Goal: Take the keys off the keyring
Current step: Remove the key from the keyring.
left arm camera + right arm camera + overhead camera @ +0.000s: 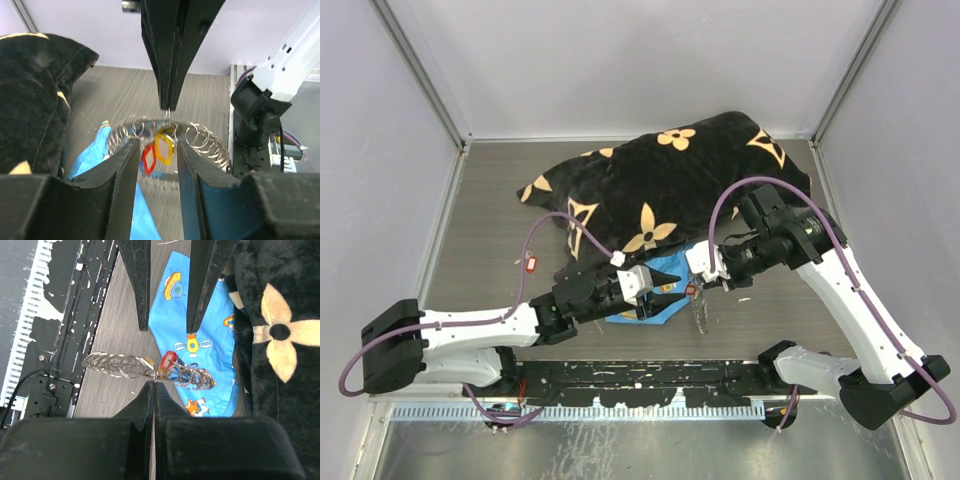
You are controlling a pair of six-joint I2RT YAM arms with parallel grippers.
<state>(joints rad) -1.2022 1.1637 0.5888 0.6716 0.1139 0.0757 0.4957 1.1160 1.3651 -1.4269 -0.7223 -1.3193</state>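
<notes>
Right tool (154,386) is clamped on the top of the keyring (120,365). Left tool (158,149) is spread, red and yellow keys (164,148) dangling just beyond its fingertips (125,170). Looks like the grab-a-key step; next it needs to close on one head and slide it off.

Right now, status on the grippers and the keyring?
Right gripper shut on the keyring. Left gripper open, jaws lined up on the keys, not gripping. Keys hanging on the ring. Blue cloth beneath; nothing blocking.
</notes>
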